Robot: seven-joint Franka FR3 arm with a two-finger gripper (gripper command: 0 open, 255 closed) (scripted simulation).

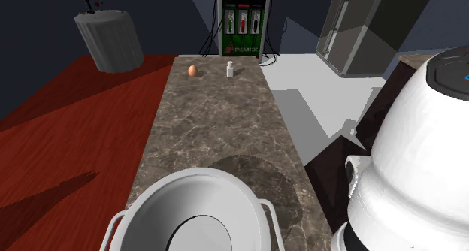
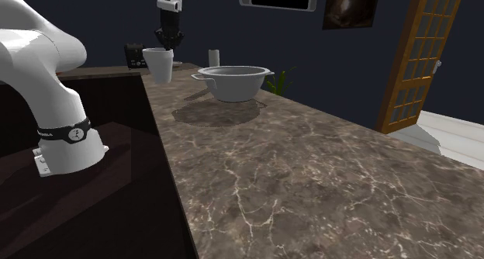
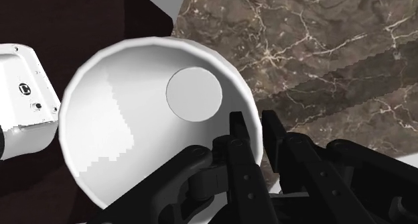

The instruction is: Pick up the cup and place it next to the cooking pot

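Gripping the white cup point(image 3: 144, 112) by its rim, the black pincer point(image 3: 253, 127) is closed on it: one finger is set inside the wall, the other outside. In the second exterior view the cup point(image 2: 159, 65) is held under the pincer point(image 2: 166, 48), near the brown marbled desk's point(image 2: 295, 164) edge, to that view's left of the white two-handled pot point(image 2: 233, 83), apart from it. Pot point(image 1: 188, 185) noted close in the shoulder view; an egg point(image 1: 193, 70) and a small white bottle point(image 1: 230, 68) are recorded at the desk's far end.
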